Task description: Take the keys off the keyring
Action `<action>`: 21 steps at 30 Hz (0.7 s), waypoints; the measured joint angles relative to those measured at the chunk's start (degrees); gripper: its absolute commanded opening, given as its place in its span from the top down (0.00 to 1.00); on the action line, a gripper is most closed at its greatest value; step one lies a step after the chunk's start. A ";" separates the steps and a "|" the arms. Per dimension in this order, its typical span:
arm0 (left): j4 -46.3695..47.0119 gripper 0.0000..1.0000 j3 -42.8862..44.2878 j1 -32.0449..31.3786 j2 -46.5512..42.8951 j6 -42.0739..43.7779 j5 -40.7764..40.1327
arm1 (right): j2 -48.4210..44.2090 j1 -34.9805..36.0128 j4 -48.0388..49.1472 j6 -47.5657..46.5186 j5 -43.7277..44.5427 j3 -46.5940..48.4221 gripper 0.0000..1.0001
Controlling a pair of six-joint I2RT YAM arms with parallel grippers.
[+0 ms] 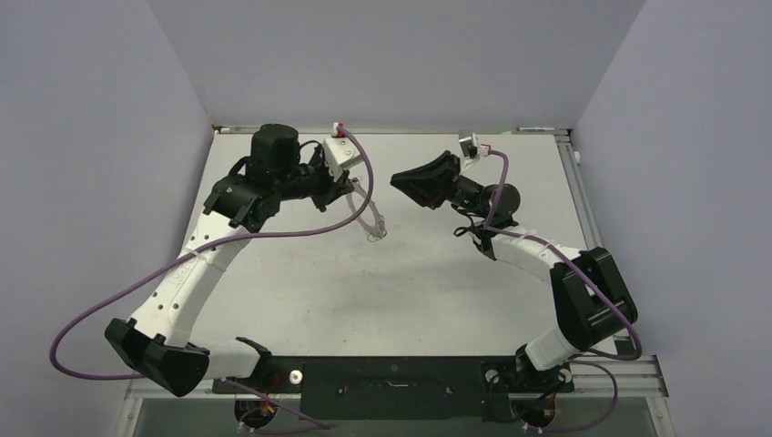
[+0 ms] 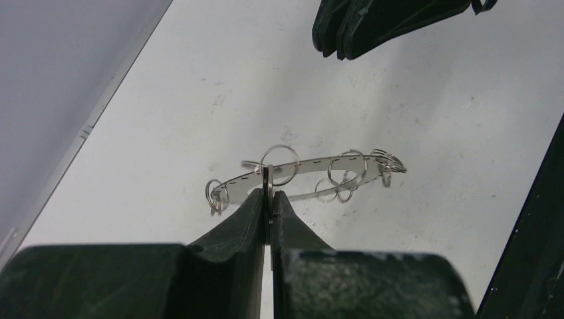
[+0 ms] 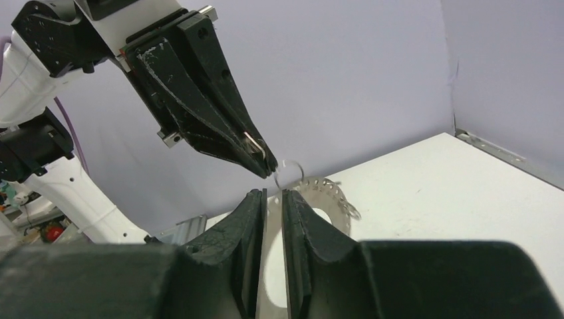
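Observation:
The keyring (image 2: pixel 312 165) is a flat grey ring with several small wire loops round its rim. My left gripper (image 2: pixel 268 193) is shut on a thin silvery key (image 2: pixel 266 178) that hangs on one loop, so the ring dangles from its tips above the table. In the top view the left gripper (image 1: pixel 349 185) holds the ring (image 1: pixel 366 211) at table centre. My right gripper (image 3: pixel 273 194) is empty, its fingers a narrow gap apart, just short of the ring (image 3: pixel 332 193) and about level with the left gripper (image 3: pixel 264 165). In the top view the right gripper (image 1: pixel 393 179) is apart from the ring.
The grey table (image 1: pixel 300 300) is walled in by pale panels on the left, back and right. A metal rail (image 1: pixel 573 182) runs along its right edge. The purple cables (image 1: pixel 300 232) of both arms hang over the table.

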 measured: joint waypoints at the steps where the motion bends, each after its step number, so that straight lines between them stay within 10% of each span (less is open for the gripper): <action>1: -0.66 1.00 0.35 0.15 0.02 0.96 -0.20 | 0.00 -0.44 0.26 -0.09 -0.42 -0.11 0.79; 14: -8.39 1.00 3.13 0.39 0.11 14.36 0.74 | -5.11 -1.18 -21.55 -19.74 -13.00 7.08 0.63; 21: -8.85 1.00 2.36 7.17 0.92 11.32 1.33 | -7.04 -1.49 -37.81 -30.80 -13.77 8.55 0.37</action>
